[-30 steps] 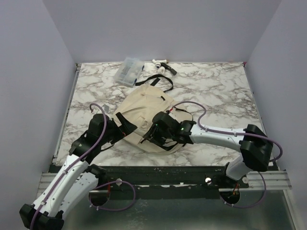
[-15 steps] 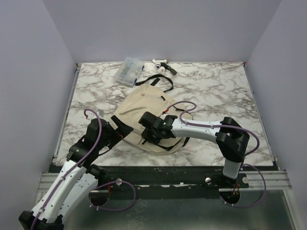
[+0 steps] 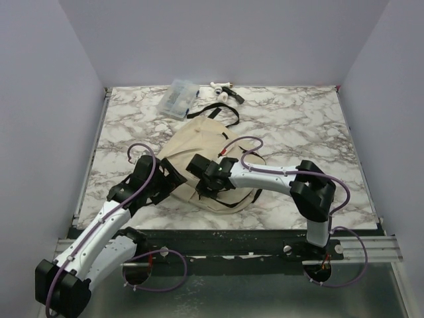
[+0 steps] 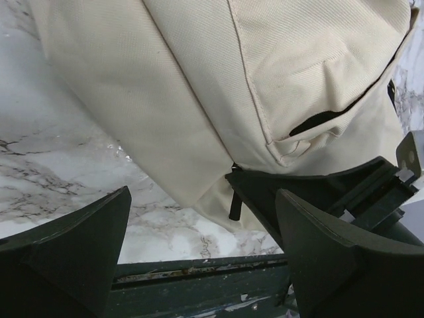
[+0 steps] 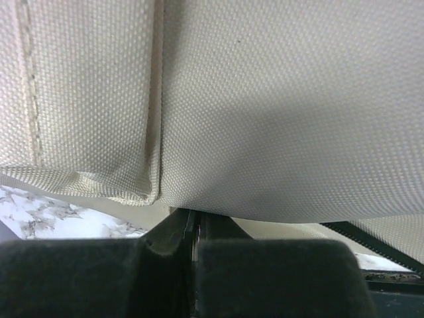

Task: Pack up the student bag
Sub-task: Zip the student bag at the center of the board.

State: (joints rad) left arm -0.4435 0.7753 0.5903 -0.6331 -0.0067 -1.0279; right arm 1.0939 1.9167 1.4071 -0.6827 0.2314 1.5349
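Currently: both arms are reaching onto the marble table (image 3: pixel 298 126).
Bag: student bag (image 3: pixel 199 149) is lying flat mid-table, beige fabric up, black straps (image 3: pixel 222 112) trailing off its far end.
Left gripper (image 3: pixel 171 175): is sitting at the bag's left near edge, fingers (image 4: pixel 73 245) spreading wide, nothing between them; bag corner is lying just beyond.
Right gripper (image 3: pixel 201 188): is pressing in at the bag's near edge, jaws drawn together under overhanging fabric (image 5: pixel 265 119); can't tell if it's pinching cloth.
Far edge: clear plastic case (image 3: pixel 179 99) and small white parts (image 3: pixel 224 91) are sitting close by the bag.
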